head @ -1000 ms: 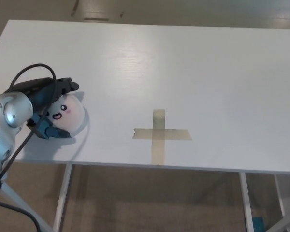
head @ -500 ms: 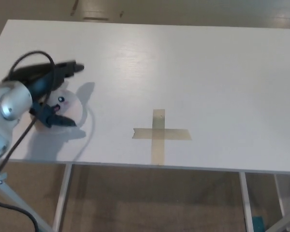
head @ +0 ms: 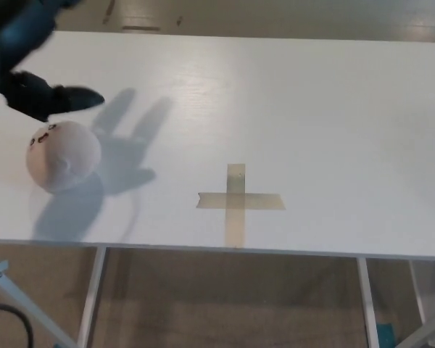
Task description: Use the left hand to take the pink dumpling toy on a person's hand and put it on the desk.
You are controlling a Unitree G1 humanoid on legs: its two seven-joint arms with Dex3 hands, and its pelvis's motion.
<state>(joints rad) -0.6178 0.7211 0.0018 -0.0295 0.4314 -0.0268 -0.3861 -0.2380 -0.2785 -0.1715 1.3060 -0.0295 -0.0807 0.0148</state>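
Note:
The pale pink dumpling toy (head: 62, 154) with a small drawn face lies on the white desk (head: 290, 101) near its left front corner. My left hand (head: 36, 87) is blurred at the upper left, above and behind the toy, apart from it, with fingers spread and nothing in them. Its shadow falls on the desk to the right of the toy. My right hand does not show. No person's hand is in view.
A cross of tan tape (head: 237, 200) is stuck on the desk near the front middle. The desk's front edge runs across the lower picture, with metal legs (head: 90, 297) and floor below it.
My left hand has let go of the dumpling toy and lifted up and away to the upper left. The toy now rests alone on the desk, rolled a little left.

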